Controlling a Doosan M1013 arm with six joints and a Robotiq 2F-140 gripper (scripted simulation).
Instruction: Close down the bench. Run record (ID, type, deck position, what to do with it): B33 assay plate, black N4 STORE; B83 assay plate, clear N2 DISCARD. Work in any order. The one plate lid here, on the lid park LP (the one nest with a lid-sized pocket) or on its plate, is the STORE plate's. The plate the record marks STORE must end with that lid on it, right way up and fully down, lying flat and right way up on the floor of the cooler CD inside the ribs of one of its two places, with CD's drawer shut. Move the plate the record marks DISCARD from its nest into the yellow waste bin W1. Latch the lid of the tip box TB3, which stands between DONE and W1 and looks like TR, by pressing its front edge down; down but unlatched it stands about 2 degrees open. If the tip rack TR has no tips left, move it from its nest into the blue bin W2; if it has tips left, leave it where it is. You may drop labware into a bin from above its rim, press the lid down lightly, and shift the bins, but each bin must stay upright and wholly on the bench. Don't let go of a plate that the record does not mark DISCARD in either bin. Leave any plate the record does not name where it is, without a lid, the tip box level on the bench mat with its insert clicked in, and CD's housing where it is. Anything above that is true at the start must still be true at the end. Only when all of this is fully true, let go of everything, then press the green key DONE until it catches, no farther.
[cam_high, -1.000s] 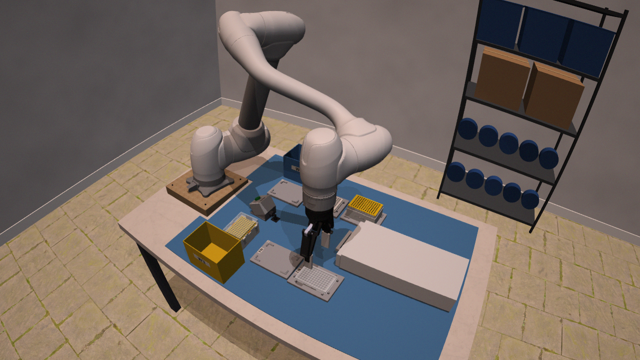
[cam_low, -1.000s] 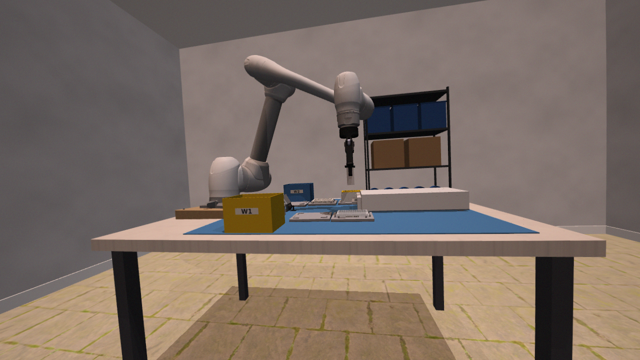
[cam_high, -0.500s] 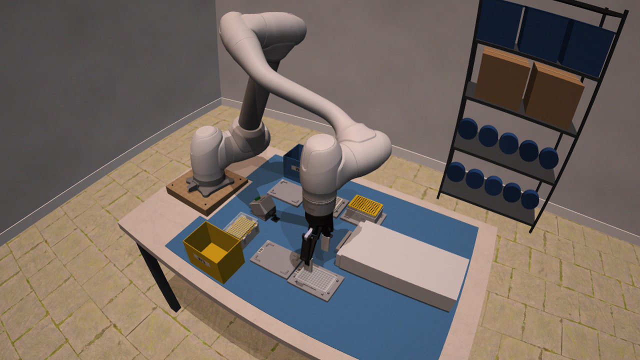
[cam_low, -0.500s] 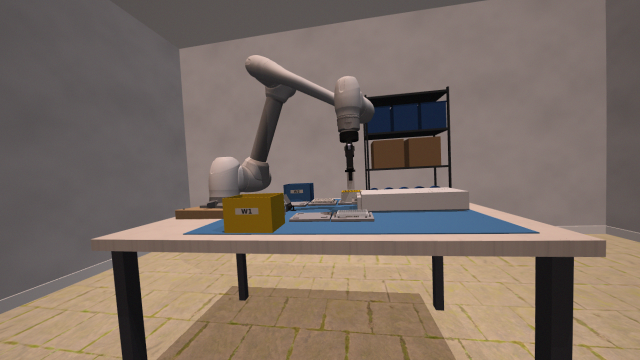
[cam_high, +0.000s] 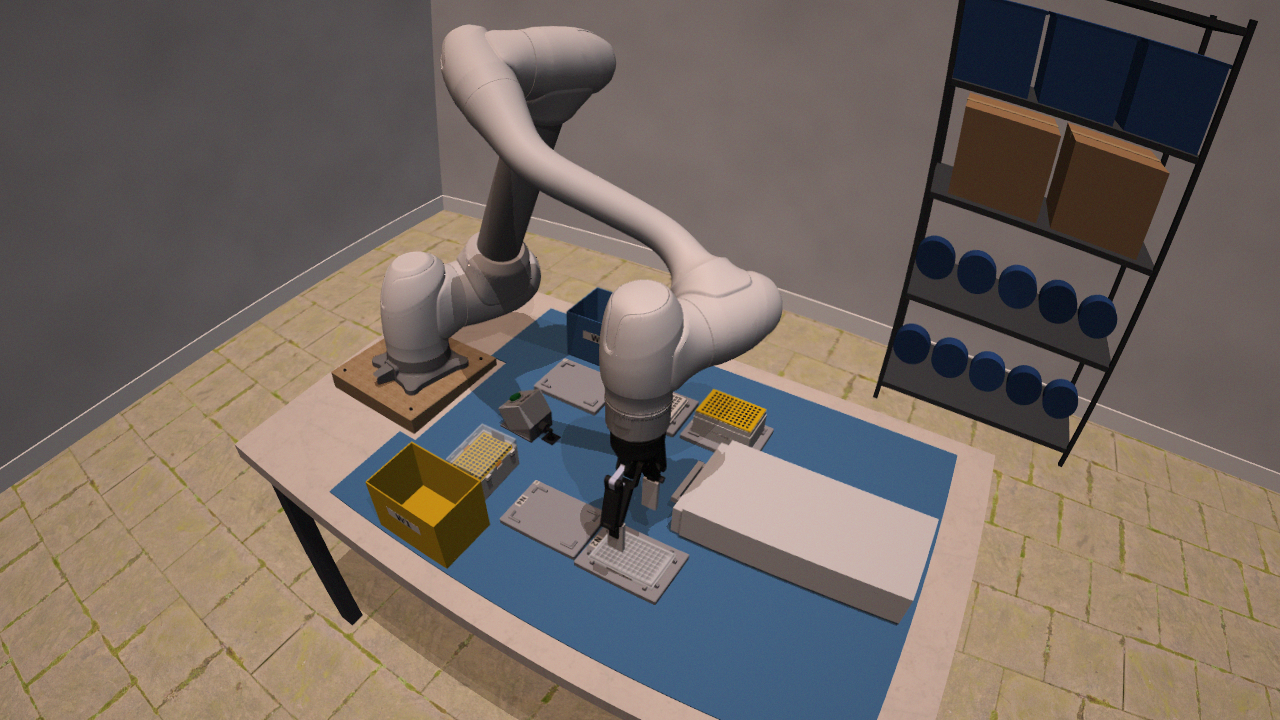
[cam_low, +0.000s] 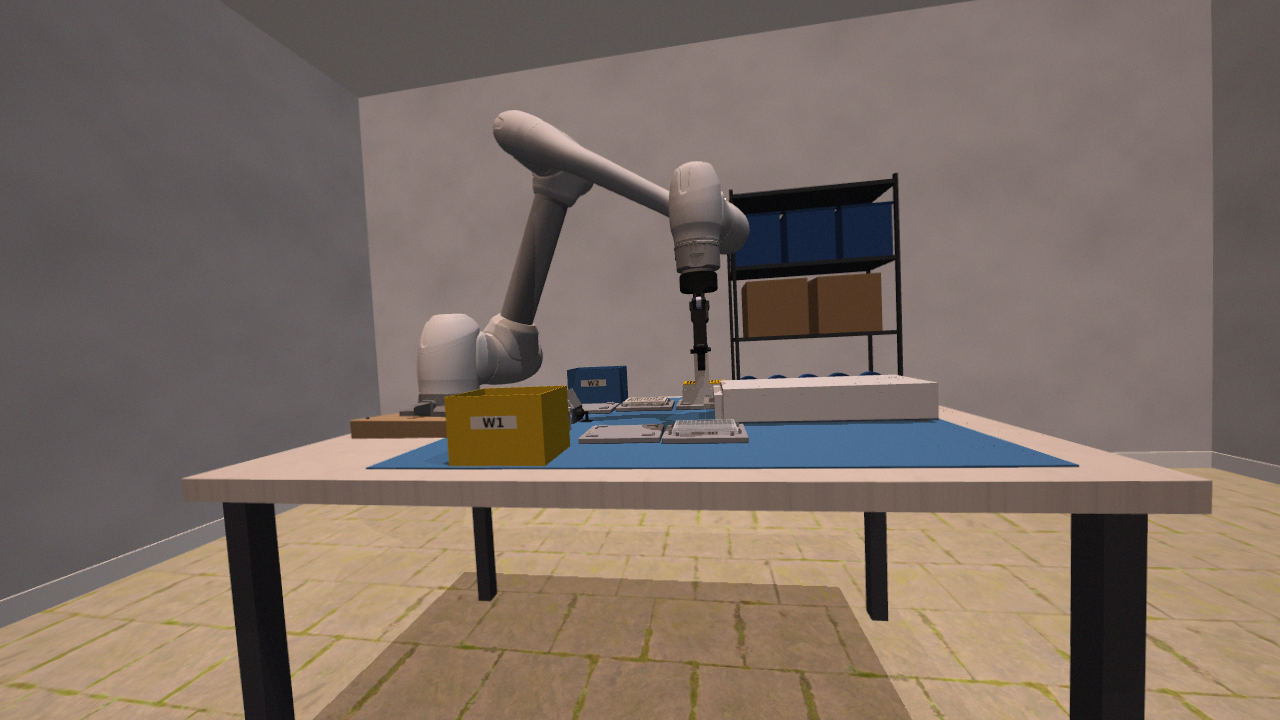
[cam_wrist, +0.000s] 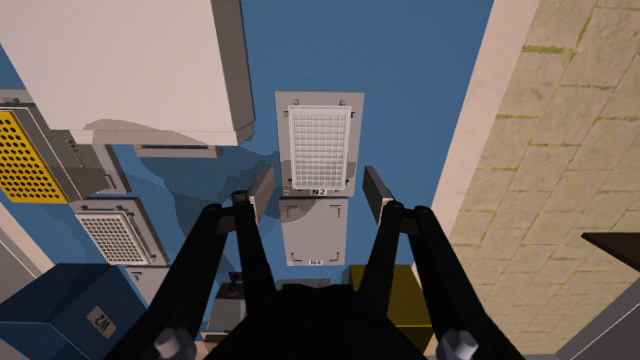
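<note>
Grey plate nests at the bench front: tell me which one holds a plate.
The nest labelled N2, nearest the white cooler, holds the clear gridded plate. Its neighbour N4, towards the yellow bin, is bare.

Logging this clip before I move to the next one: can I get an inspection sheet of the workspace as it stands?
Surface: blue mat on a pale table.
Job's things: clear plate sits in nest N2; nest N4 bare; yellow bin W1; blue bin W2; cooler with its drawer shut; yellow-topped tip rack.
Clutter: nothing seen.
Grippers: gripper open, holding nothing, above the N2 plate.
Cables: nothing seen.
Surroundings: shelf rack with boxes, tiled floor.
</note>
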